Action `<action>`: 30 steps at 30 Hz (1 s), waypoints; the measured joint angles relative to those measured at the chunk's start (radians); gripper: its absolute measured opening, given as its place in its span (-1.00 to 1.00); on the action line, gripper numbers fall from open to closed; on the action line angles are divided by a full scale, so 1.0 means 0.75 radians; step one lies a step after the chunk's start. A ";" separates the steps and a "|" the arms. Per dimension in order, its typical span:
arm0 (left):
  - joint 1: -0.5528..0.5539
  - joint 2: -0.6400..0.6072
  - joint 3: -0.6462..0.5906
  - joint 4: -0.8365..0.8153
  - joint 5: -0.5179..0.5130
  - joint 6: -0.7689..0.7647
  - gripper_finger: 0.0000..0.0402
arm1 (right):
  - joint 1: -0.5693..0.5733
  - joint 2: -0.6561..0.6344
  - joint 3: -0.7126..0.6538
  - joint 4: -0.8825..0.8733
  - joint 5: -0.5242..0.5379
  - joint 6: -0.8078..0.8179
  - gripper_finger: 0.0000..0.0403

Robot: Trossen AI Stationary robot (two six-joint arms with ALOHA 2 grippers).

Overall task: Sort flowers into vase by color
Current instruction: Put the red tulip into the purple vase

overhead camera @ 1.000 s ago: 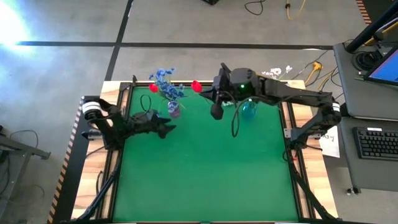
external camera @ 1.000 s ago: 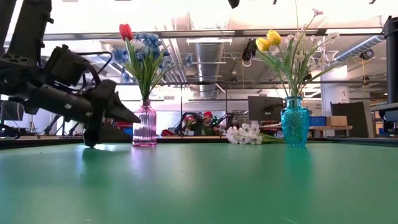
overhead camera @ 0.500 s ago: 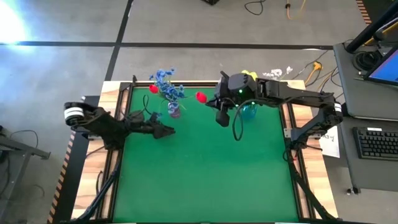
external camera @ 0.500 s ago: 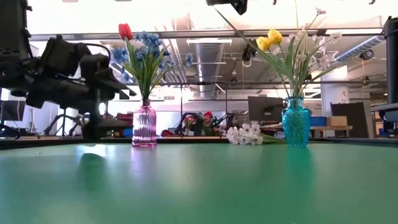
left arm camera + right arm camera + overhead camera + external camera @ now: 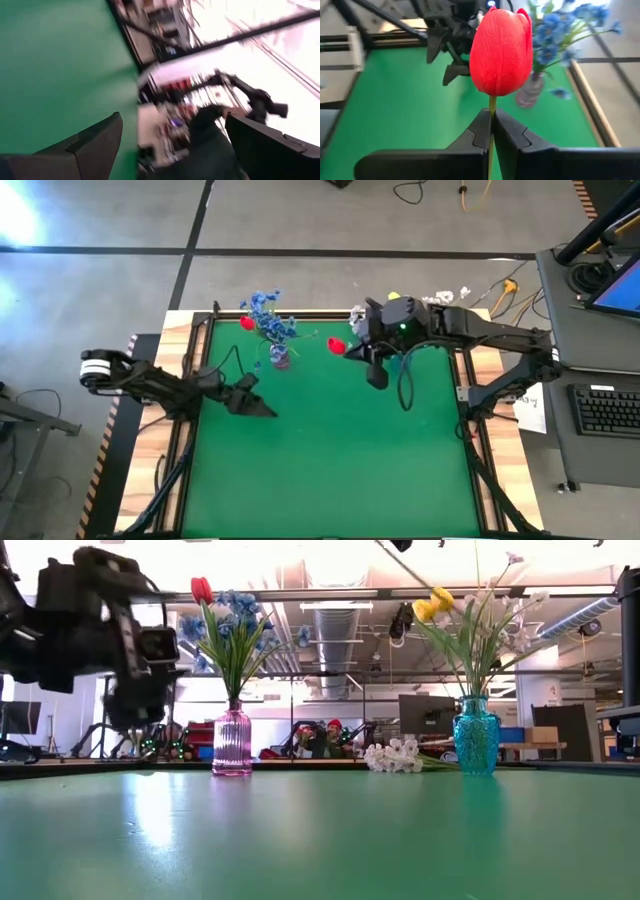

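Right hand pinched shut on red tulip stem just under the bloom, held up near the tabletop's far edge. Pink vase lies toward the far left corner, tulip head pointing that way. Left hand wide open, empty, near left edge.

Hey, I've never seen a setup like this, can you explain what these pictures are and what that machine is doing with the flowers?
It is a robot with two dark arms at a green table. One picture looks down from above, one looks level across the table, and two come from cameras on the wrists. A pink vase holds blue flowers and a red tulip; a blue vase holds yellow tulips. A white spray lies between them. The right pincer is shut on a red tulip. The left pincer is open and empty.
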 joint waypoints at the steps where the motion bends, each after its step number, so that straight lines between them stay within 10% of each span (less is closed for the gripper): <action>1: -0.057 -0.007 0.000 0.002 -0.020 -0.020 0.70 | 0.008 -0.011 -0.005 -0.002 -0.017 0.010 -0.95; 13: -0.688 -0.020 0.057 -0.055 -0.727 0.251 0.69 | 0.196 -0.162 -0.310 0.431 -0.011 -0.004 -0.95; 30: -0.710 0.056 0.631 -0.754 -1.321 1.456 0.56 | 0.398 -0.021 -0.983 2.111 -0.013 -0.169 -0.95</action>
